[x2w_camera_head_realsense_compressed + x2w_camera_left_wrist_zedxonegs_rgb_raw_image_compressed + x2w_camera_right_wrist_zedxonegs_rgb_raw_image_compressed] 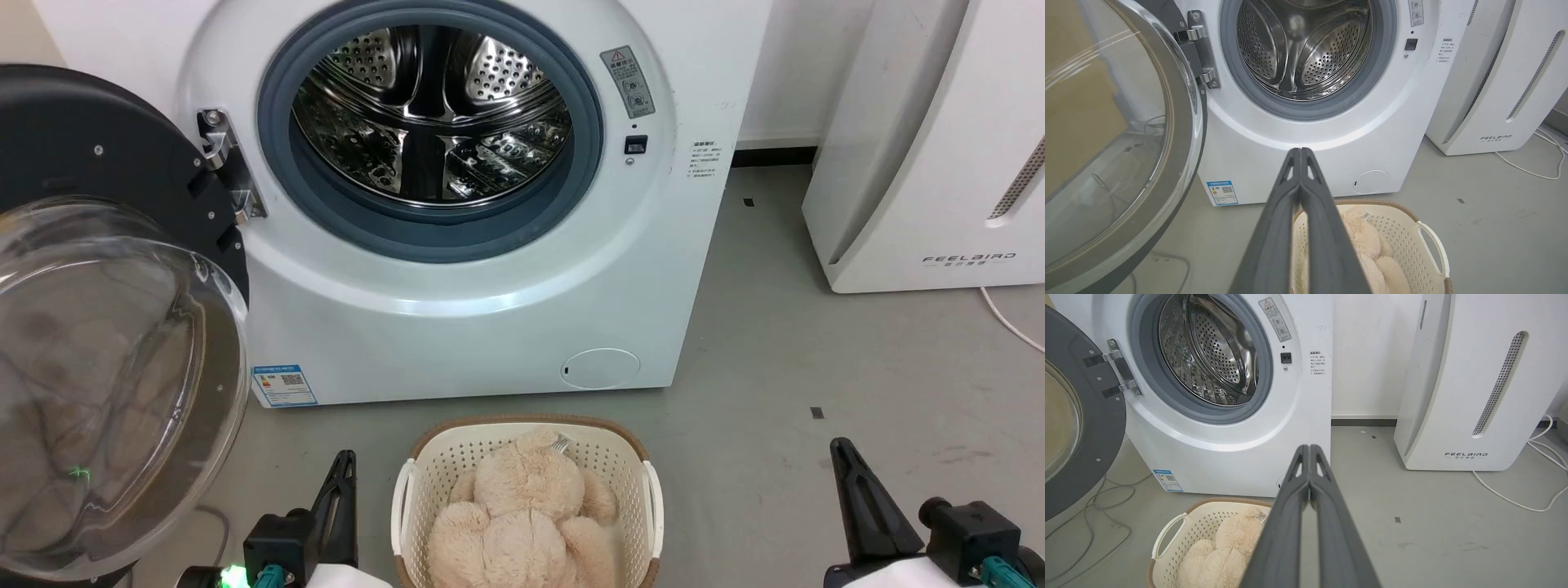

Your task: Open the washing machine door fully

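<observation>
washer (457, 327): white front-loader, straight ahead on the grey floor (816, 351), its round opening uncovered.
door (98, 155): swung wide to the left of the washer and well clear of the opening. It hangs on the metal hinge (231, 167) at the opening's left edge, with its black inner frame facing the robot.
glass bowl (106, 392): clear, bulging out of the door's middle toward the head camera, at that view's lower left.
drum (433, 114): shiny perforated steel, with raised paddles visible inside.
gasket (441, 233): grey rubber ring around the drum mouth.
label (283, 385): blue, low on the washer's front near its left corner.
cap (600, 368): round and white, low on the front toward the right.
left gripper (1300, 150): fingers pressed together with nothing between them. It is low, between the door and the basket (445, 457), touching neither, and points at the washer's front.
right gripper (1309, 447): fingers pressed together, gripping nothing. It is above bare floor to the right of the basket, apart from the washer.
basket: cream, perforated, with white handles, on the floor just before the washer and between the two grippers.
plush toy (522, 506): beige and fluffy, lying in the basket.
white appliance (922, 147): stands to the right of the washer, apart from it.
cable (1012, 322): white, lying across the floor beside the white appliance.
</observation>
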